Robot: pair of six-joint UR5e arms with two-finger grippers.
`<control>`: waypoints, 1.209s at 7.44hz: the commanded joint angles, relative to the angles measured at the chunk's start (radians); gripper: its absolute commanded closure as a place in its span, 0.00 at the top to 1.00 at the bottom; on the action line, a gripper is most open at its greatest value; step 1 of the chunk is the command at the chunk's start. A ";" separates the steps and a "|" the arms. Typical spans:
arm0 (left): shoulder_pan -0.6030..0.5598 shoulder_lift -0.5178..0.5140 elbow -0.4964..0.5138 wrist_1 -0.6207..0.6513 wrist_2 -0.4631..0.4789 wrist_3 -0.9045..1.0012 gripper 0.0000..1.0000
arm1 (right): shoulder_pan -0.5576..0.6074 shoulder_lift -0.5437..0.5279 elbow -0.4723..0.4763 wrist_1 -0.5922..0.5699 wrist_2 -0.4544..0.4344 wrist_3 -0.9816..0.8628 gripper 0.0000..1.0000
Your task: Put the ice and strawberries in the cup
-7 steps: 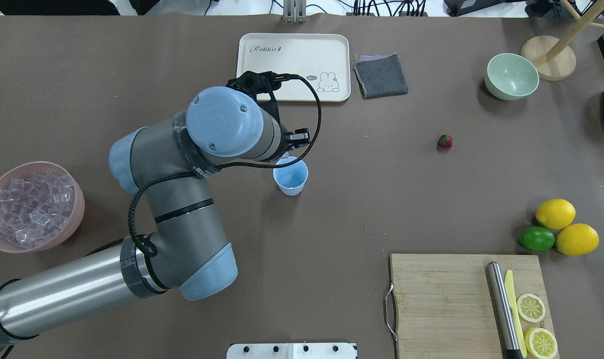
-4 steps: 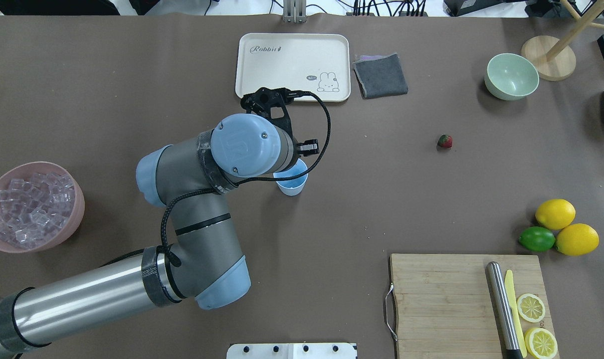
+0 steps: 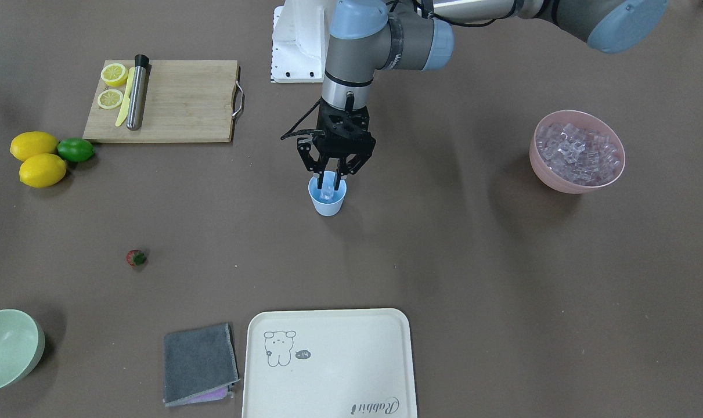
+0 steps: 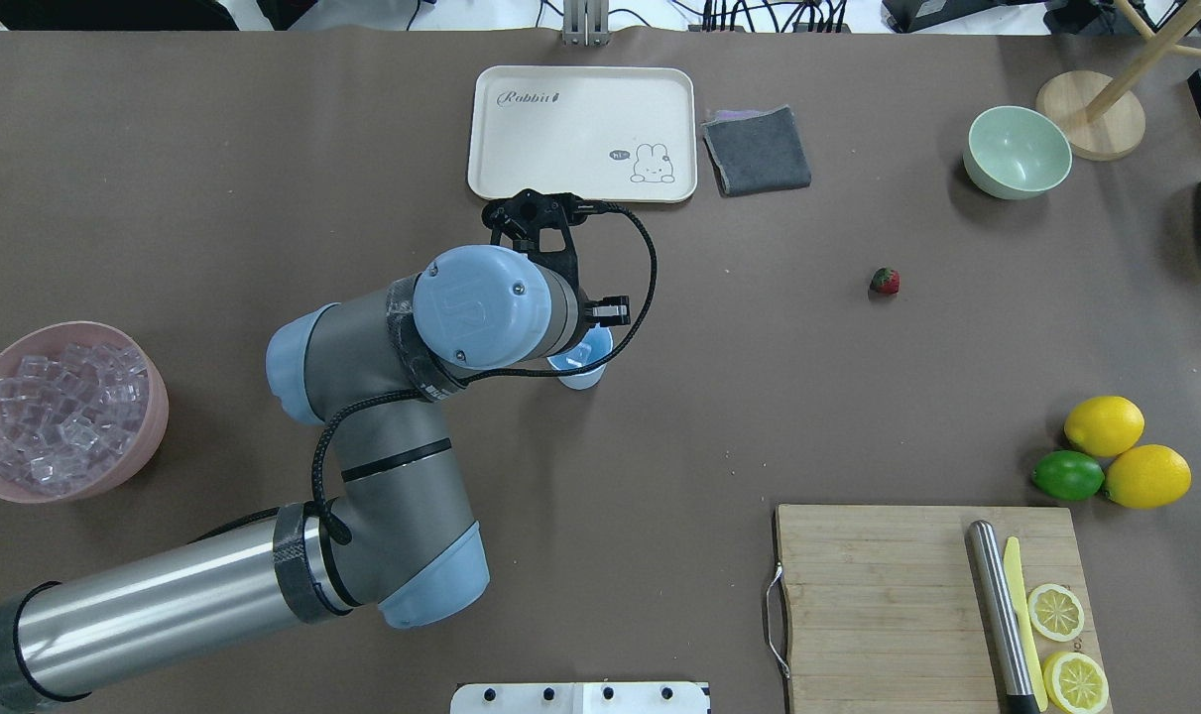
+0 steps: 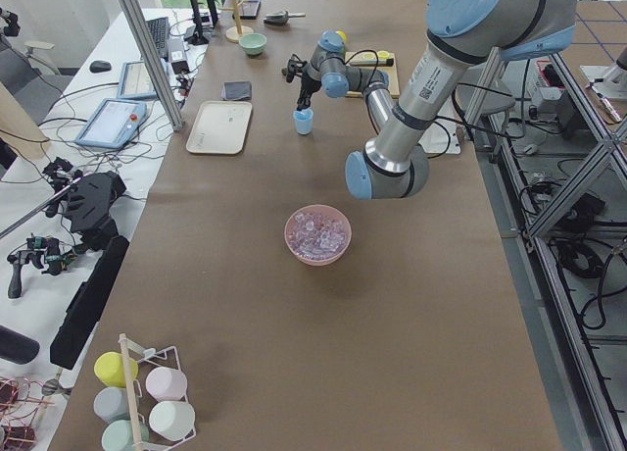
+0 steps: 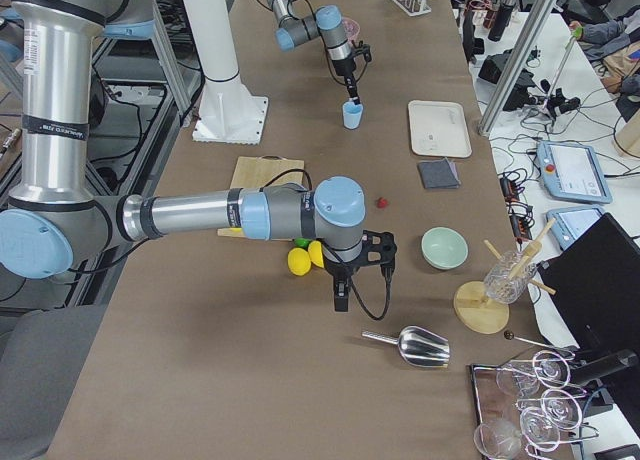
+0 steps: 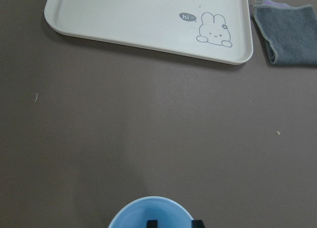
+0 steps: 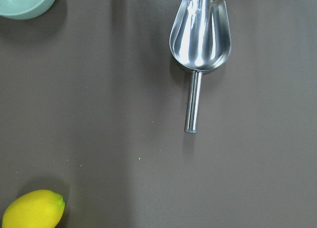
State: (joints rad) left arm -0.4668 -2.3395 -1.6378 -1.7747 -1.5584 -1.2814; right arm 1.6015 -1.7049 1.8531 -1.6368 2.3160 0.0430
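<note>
The light blue cup (image 3: 327, 205) stands upright mid-table; in the overhead view (image 4: 592, 365) my left wrist covers most of it. My left gripper (image 3: 327, 182) points straight down into the cup's mouth, letting go of a clear ice cube (image 3: 327, 192). The left wrist view shows the cup's rim (image 7: 130, 212) and two fingertips (image 7: 152, 223) inside it. More ice (image 3: 579, 148) fills the pink bowl (image 3: 560, 183). The red strawberry (image 3: 136, 257) lies alone on the table (image 4: 885, 281). My right gripper (image 6: 340, 302) hangs near the lemons; it is open.
A cream tray (image 3: 328, 371) and grey cloth (image 3: 199, 363) lie beyond the cup. A pale green bowl (image 3: 6, 348), two lemons and a lime (image 3: 75, 150), and a cutting board (image 3: 177, 104) with lemon slices sit on my right side. A metal scoop (image 8: 200, 44) lies below my right wrist.
My left arm has swung right until the wrist is over the cup, and the gripper has come down into the cup's mouth. Nothing else has moved.
</note>
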 commanded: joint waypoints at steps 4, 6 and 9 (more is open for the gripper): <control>-0.123 0.151 -0.162 0.012 -0.165 0.229 0.99 | 0.000 0.001 0.000 0.000 -0.001 0.000 1.00; -0.269 0.258 -0.253 0.069 -0.347 0.389 0.99 | 0.000 0.001 0.000 0.000 -0.001 -0.002 1.00; -0.477 0.478 -0.344 0.136 -0.507 0.795 1.00 | 0.000 0.001 -0.002 0.002 -0.003 -0.002 1.00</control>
State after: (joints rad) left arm -0.8612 -1.9548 -1.9586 -1.6506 -1.9962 -0.6573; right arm 1.6015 -1.7042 1.8527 -1.6358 2.3135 0.0414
